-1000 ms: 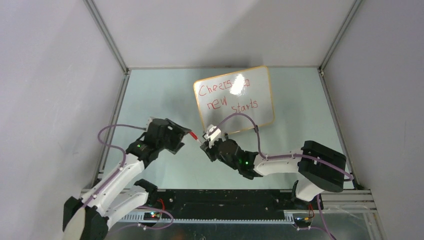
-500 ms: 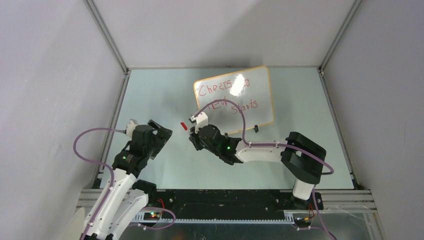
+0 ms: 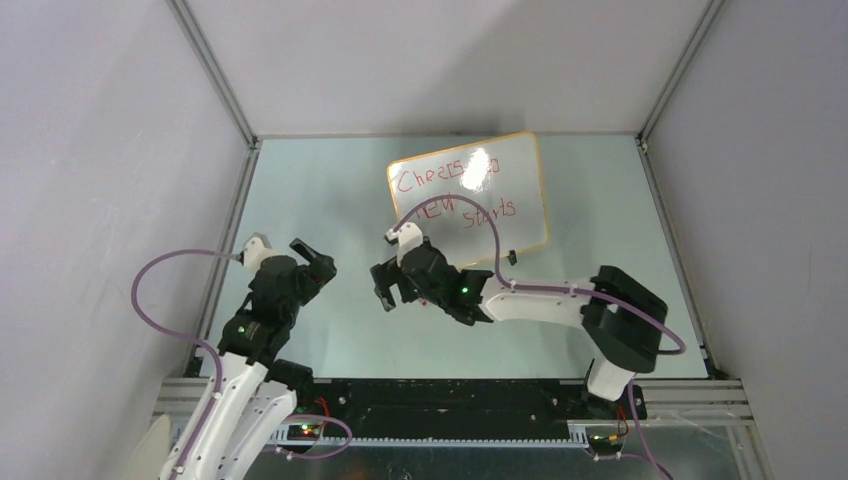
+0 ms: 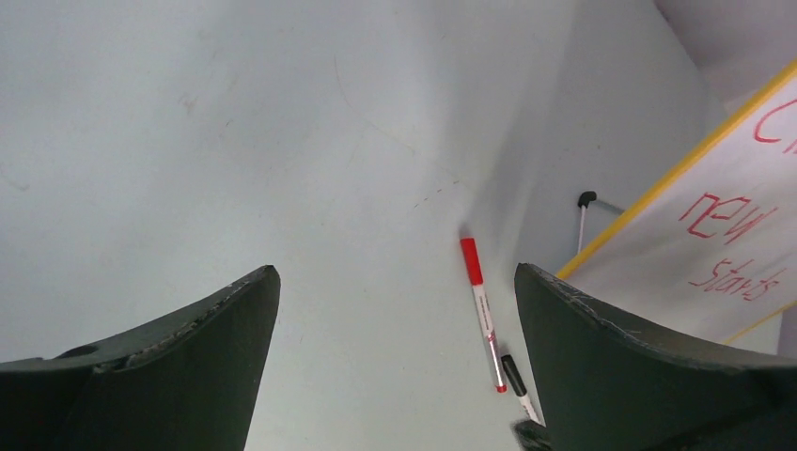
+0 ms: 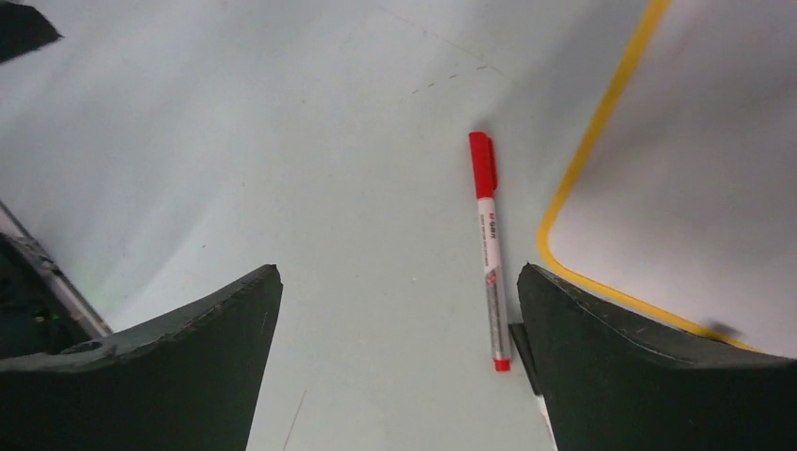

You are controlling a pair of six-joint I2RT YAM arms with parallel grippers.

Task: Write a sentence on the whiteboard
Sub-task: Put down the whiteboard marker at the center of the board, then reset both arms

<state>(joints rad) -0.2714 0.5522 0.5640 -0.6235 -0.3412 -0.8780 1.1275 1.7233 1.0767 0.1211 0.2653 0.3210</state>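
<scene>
Left gripper [image 4: 395,272] and right gripper [image 5: 397,272] gape wide, empty; the marker [image 5: 489,246] at the whiteboard's [image 3: 525,190] near corner looks light and slippery, so pinch its middle.

Glare over part of the sentence [image 3: 450,190]; the whiteboard [image 4: 648,254] cropped in both wrist views.

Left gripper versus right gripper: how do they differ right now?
The right gripper hangs over the red marker beside the whiteboard; the left gripper sits farther from both. The right gripper points leftward; the left gripper points toward the whiteboard. Both are open and empty.
</scene>
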